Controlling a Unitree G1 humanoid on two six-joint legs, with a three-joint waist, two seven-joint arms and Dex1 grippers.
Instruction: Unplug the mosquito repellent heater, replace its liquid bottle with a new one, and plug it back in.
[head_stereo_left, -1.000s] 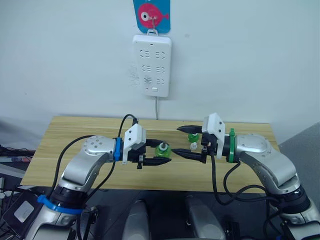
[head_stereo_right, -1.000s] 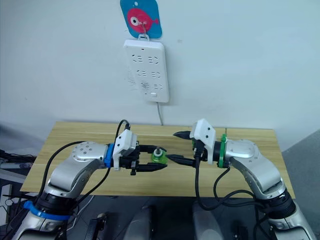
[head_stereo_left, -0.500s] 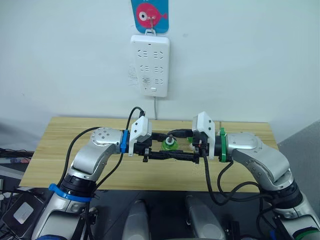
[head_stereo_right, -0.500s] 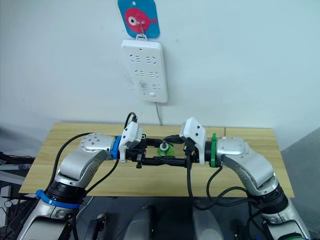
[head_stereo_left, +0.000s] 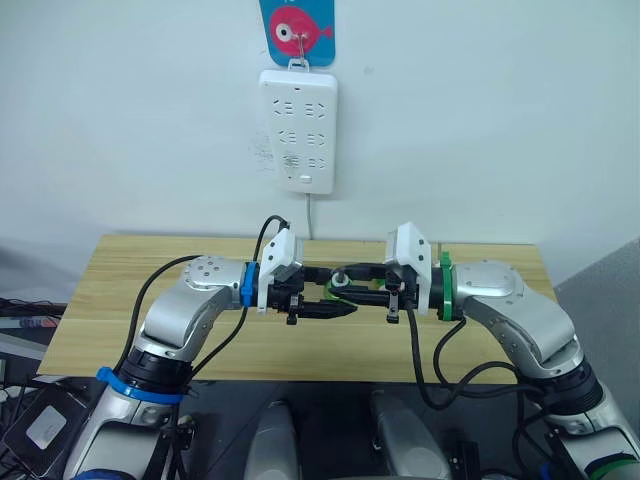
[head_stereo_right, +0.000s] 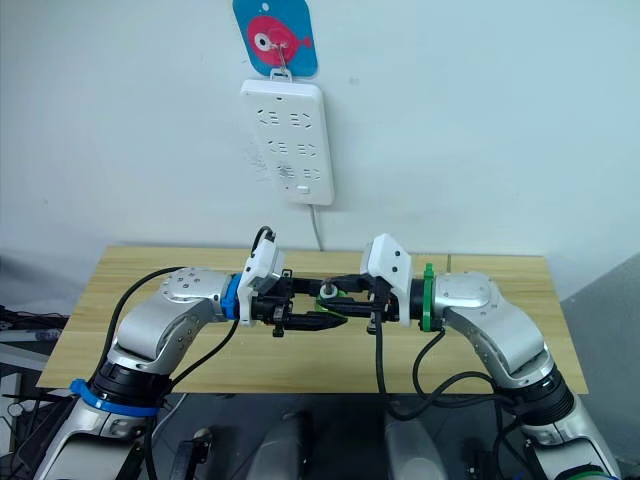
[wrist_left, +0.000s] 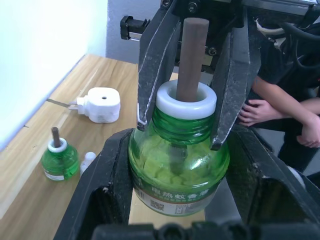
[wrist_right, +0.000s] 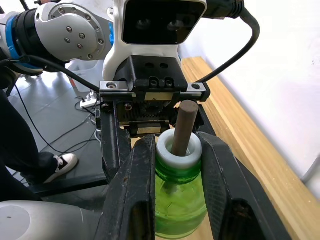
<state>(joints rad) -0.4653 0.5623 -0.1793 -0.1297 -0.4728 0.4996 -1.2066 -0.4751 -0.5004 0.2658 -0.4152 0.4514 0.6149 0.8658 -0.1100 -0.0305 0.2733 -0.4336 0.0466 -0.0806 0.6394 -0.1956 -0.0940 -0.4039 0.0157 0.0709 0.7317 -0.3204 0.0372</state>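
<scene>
A green liquid bottle (head_stereo_left: 340, 286) with a white collar and brown wick hangs above the table between my two arms. My left gripper (wrist_left: 180, 150) is shut on the bottle's body. Facing it, my right gripper (wrist_right: 177, 145) has closed on the neck just under the white collar, one finger (wrist_left: 152, 65) on each side. The mosquito repellent heater (wrist_left: 102, 103), small, white and rounded, lies unplugged on the wooden table (head_stereo_left: 120, 290). Beside it on the table stand a second green bottle (wrist_left: 59, 160) with a bare wick and a small white cap (wrist_left: 88, 159).
A long white power strip (head_stereo_left: 297, 130) hangs on the wall above the table's back edge, under a blue fish tag (head_stereo_left: 297, 30). A person's hands (wrist_left: 260, 107) rest beyond the table's far end.
My left arm carried the bottle up toward the middle. My right gripper swung in from the right and narrowed its fingers onto the bottle's neck.
</scene>
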